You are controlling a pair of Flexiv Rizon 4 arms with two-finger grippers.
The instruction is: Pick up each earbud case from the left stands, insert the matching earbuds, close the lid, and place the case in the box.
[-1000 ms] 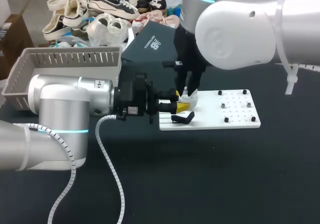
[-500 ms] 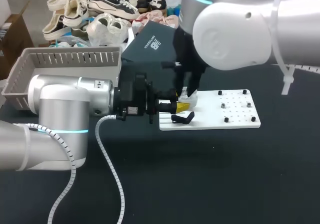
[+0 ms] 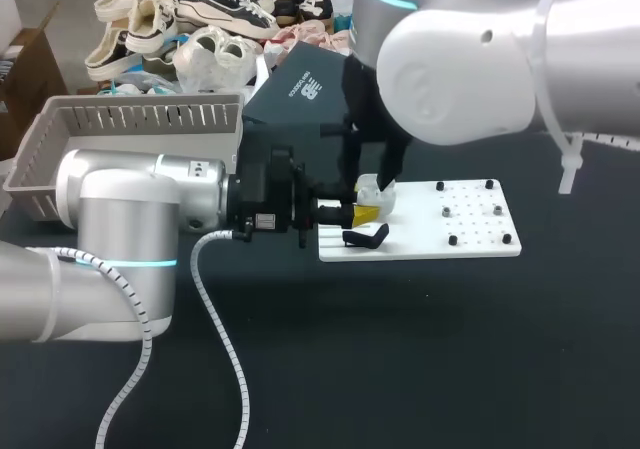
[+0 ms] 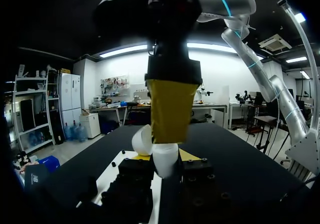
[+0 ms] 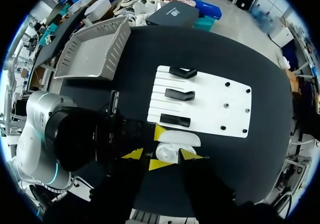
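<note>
A white earbud case (image 3: 372,197) with its lid tipped open sits just above the left part of the white board (image 3: 450,237), and my left gripper (image 3: 350,210) is shut on it from the left. In the left wrist view the case (image 4: 164,160) stands between the left gripper's (image 4: 164,168) dark fingers, lid (image 4: 141,140) leaning back. My right gripper (image 3: 372,174) hangs straight over the case, open. From the right wrist its yellow tips flank the case (image 5: 170,150) without touching it, the right gripper (image 5: 163,155) centred above. Earbuds are not visible.
Black stands (image 5: 179,94) lie in a row on the board's left half, small black pegs (image 3: 470,209) on its right half. A grey slatted basket (image 3: 130,119) is at the back left, a dark box (image 3: 295,84) behind the board, and shoes (image 3: 190,24) beyond.
My right gripper has opened. The left gripper has kept still with the case in it.
</note>
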